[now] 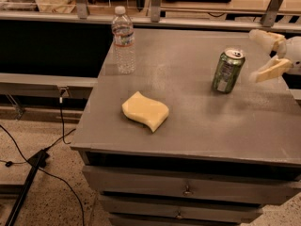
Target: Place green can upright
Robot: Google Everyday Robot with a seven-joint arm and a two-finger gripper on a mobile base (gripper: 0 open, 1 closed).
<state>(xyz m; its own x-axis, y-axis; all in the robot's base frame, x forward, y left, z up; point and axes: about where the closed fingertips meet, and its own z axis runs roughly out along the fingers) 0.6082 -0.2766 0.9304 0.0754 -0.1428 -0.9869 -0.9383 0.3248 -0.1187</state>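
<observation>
we see green can [228, 71] upright on worktop [197, 112] | end effector [267, 53] just right of it | fingers [273, 69] apart, not touching

The can [228, 71] is standing on the right part of the table [197, 126], toward the back. The tool [264, 54] is hovering just to the right of the can, over the table's right edge and not touching it. One of its fingers is sitting behind the other, and the two are apart. The bottle [123, 40] is standing near the table's back left corner, well apart from the can. The sponge [145, 110] is lying in front of the bottle and slightly to its right, left of the can and nearer the front edge. Drawers [188, 189] are sitting under the tabletop. A cable [61, 121] is hanging beside the table's left side and trailing onto the floor.
</observation>
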